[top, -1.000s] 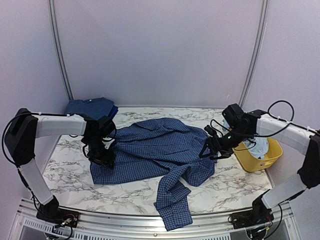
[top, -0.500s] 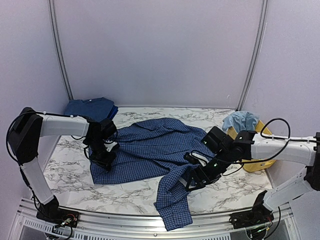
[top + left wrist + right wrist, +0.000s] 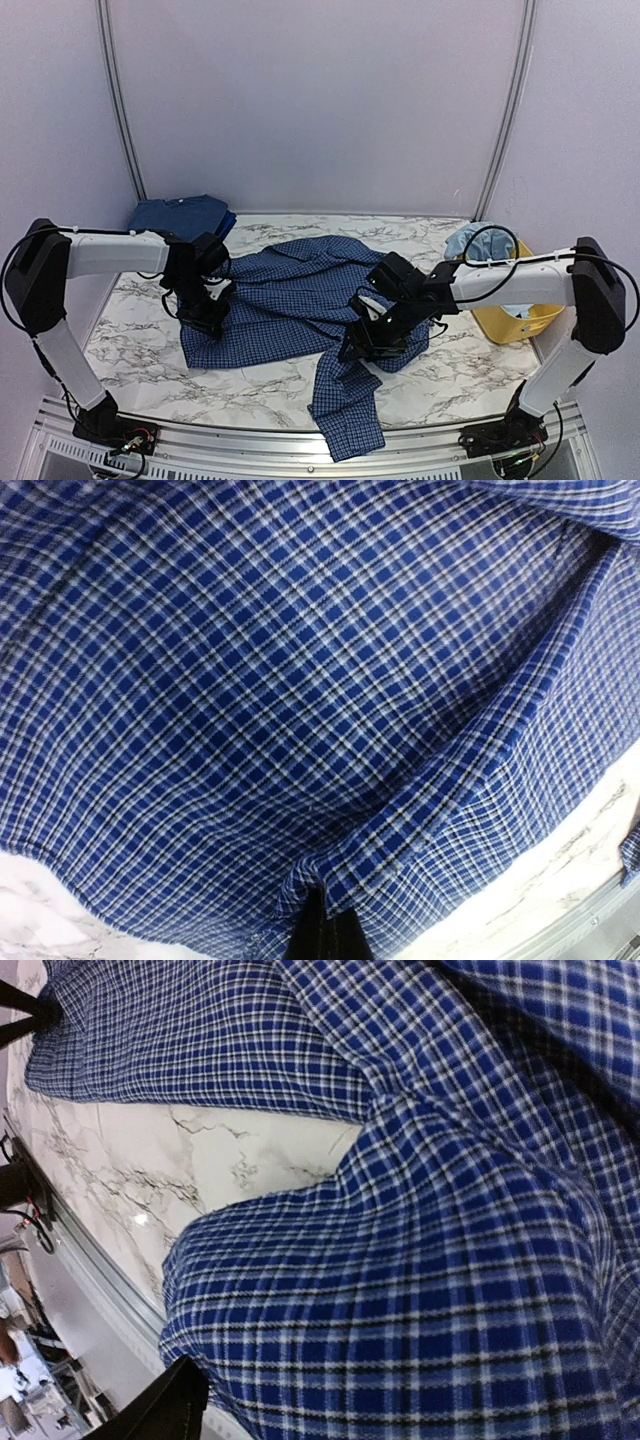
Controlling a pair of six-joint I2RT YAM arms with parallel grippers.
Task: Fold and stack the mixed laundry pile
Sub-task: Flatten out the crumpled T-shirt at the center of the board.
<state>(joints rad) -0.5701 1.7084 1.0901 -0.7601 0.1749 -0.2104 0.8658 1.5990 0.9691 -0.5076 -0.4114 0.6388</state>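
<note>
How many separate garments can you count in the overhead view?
3: the checked shirt spread mid-table, a dark-blue piece at the back left corner, a light-blue garment in the yellow tub at right. Others may be hidden beneath them.

Pale lilac walls (image 3: 320, 100); curved grey corner strips (image 3: 118, 110); white marble-veined table (image 3: 250, 385); aluminium rail (image 3: 250, 430) along near edge.

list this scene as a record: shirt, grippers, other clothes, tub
shirt: checked, spread open on the table, one sleeve trailing toward the near edge
left gripper: down on the shirt's left hem; open or shut unclear
right gripper: down on the shirt by the trailing sleeve; open or shut unclear
dark-blue piece: folded, back left corner
tub: yellow, at the right, light-blue garment draped on its far rim
</note>
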